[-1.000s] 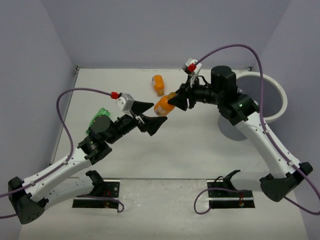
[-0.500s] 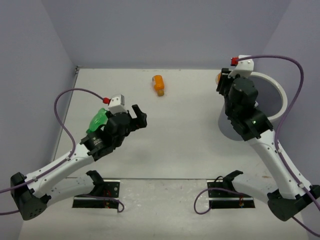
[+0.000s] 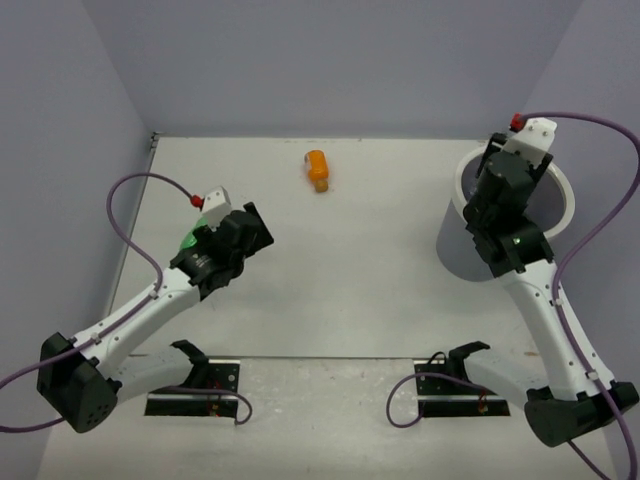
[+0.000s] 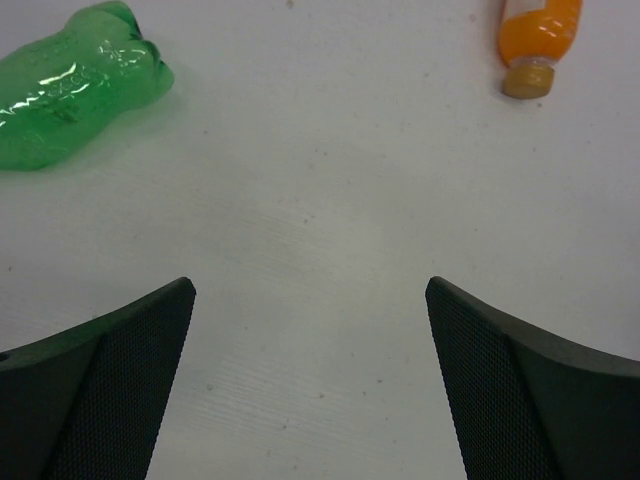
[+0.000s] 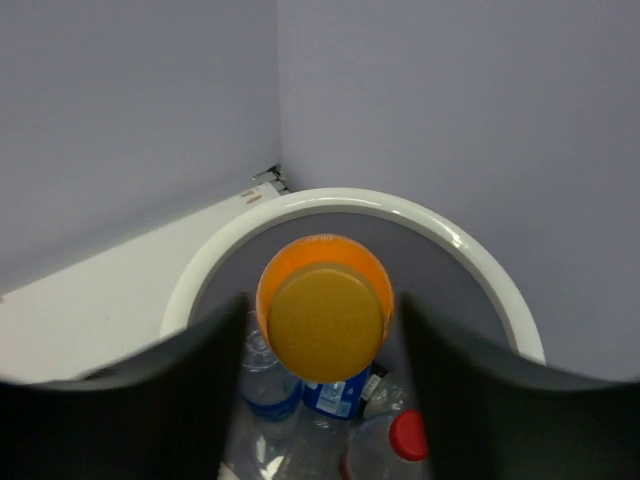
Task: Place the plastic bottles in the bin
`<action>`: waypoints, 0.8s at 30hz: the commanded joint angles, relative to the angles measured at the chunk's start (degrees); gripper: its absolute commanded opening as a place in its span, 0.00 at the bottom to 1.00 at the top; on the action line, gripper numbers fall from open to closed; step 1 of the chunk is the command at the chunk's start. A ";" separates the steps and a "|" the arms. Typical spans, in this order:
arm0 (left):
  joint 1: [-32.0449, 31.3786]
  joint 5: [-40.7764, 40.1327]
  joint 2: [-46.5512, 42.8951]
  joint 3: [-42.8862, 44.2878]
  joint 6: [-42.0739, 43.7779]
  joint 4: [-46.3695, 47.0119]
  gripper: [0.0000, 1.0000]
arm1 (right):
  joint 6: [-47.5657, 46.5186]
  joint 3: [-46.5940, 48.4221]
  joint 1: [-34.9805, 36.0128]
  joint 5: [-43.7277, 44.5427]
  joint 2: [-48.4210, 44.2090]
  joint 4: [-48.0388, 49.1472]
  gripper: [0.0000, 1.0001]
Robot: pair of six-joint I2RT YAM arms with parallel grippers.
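My right gripper (image 5: 322,302) hangs over the bin (image 5: 330,200), a large grey bucket with a white rim. An orange bottle (image 5: 325,300) sits between its spread fingers, cap towards the camera, with a thin gap on each side. Clear blue-labelled bottles (image 5: 265,385) and a red cap (image 5: 408,435) lie in the bin below. In the top view the right gripper (image 3: 507,178) is above the bin's (image 3: 560,190) left half. My left gripper (image 4: 308,285) is open and empty over bare table. A second orange bottle (image 4: 535,35) lies far right of it.
A green plastic bottle (image 4: 75,85) lies on its side at the left, partly hidden under the left arm in the top view (image 3: 188,240). The second orange bottle (image 3: 317,170) rests near the back wall. Purple walls close in the table on three sides.
The right arm swung from the table's middle to above the bin with the orange bottle, and its jaws spread apart. The left arm drew back to the left.
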 commanded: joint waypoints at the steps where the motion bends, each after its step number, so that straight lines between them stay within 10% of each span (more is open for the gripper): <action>1: 6.12 0.99 2.62 4.43 -1.09 -2.60 1.00 | 2.41 5.01 -0.35 3.41 4.31 -4.70 0.95; 16: 28.92 9.11 8.89 7.07 -1.84 -2.09 1.00 | 8.39 5.69 -0.35 -7.72 2.32 -8.10 0.99; 24: 31.42 7.56 7.80 -0.58 -27.31 -2.10 1.00 | 7.70 6.32 -0.35 -10.66 3.34 -8.31 0.99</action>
